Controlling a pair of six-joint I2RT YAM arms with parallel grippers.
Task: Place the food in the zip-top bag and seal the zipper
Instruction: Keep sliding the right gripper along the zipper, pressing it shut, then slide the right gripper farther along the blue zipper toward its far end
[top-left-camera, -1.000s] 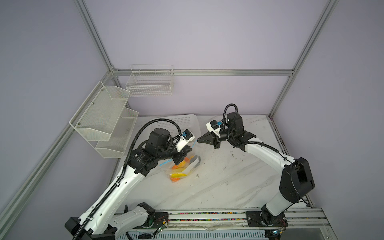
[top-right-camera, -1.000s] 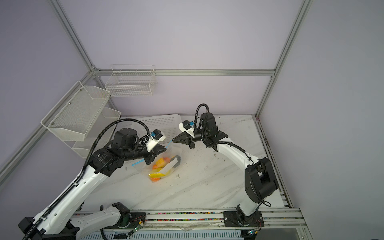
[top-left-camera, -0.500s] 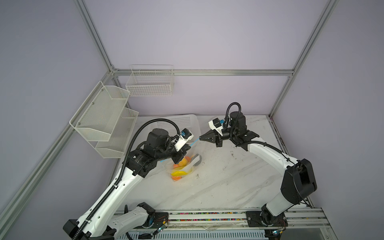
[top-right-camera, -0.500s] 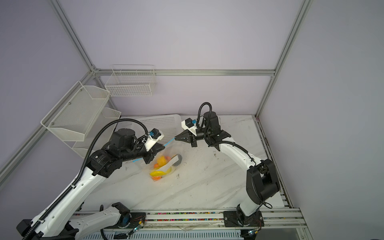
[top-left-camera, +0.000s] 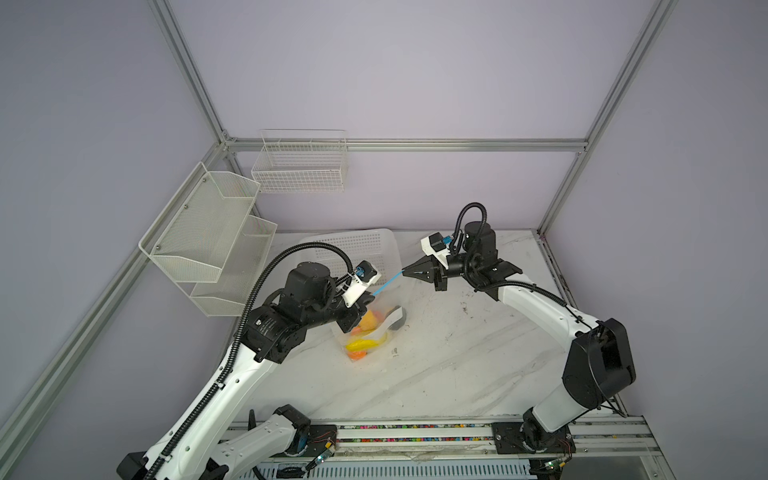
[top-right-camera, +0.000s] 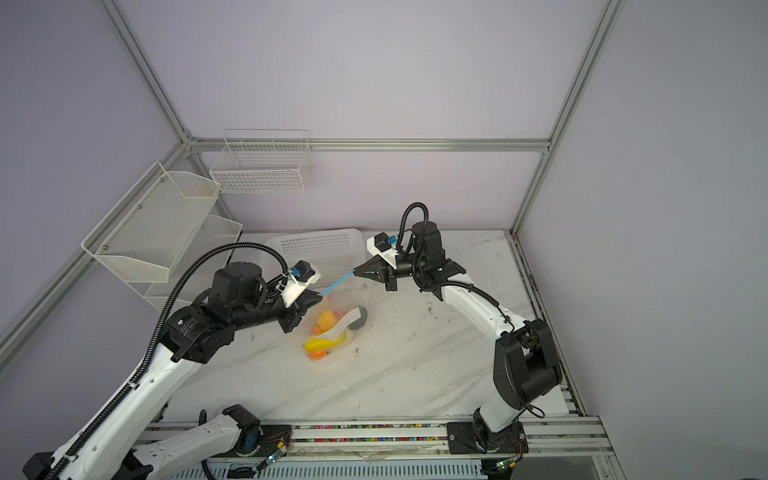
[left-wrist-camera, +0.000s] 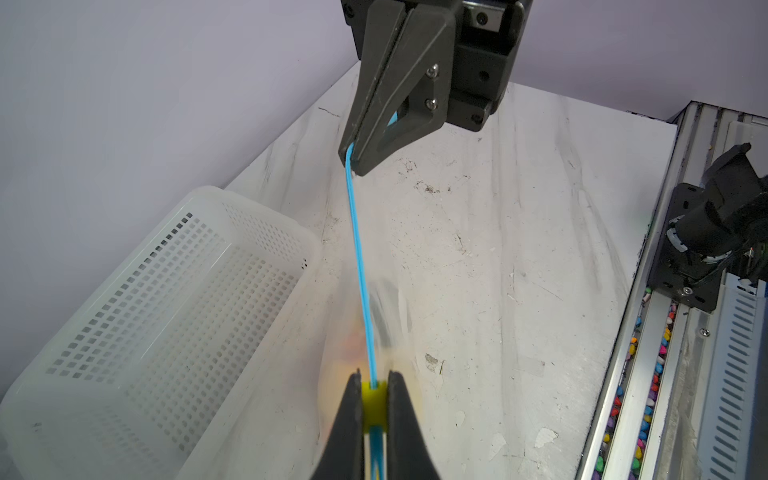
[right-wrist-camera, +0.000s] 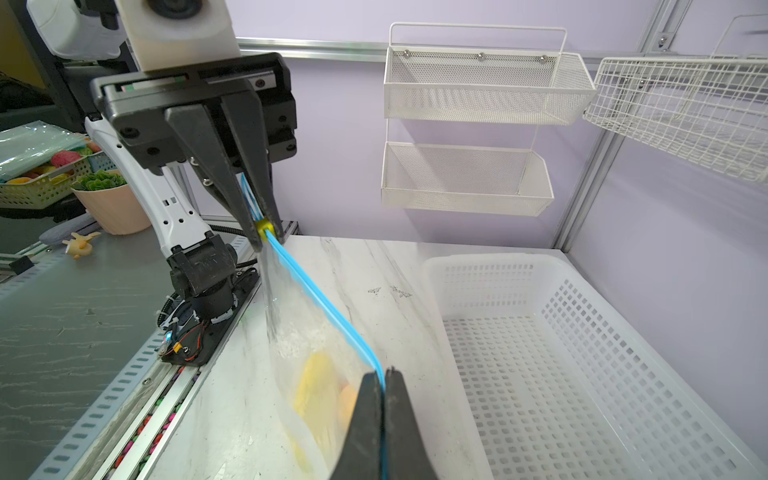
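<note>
L gripper (left-wrist-camera: 372, 380) clamped on yellow slider (left-wrist-camera: 372, 407); R gripper (right-wrist-camera: 383, 376) pinched shut on zipper (right-wrist-camera: 328, 309) end. Bag (top-right-camera: 341, 306) w/ food (top-right-camera: 326, 319) sags below taut strip.

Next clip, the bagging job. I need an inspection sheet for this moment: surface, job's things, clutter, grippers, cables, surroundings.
Surface: white marbled tabletop, scuffed and stained.
Job's things: zip-top bag hangs from its zipper, which is taut between the grippers; food sits low inside; yellow slider is at the left gripper's end. Fully sealed or not: cannot tell.
Clutter: white perforated basket behind the bag, nothing seen in it.
Grippers: left gripper shut on the slider; right gripper shut on the zipper's other end.
Cables: black conduit on the left arm, cable loop at the right wrist; neither touches the bag.
Surroundings: mesh rack and wire basket on the walls, nothing seen in them.
</note>
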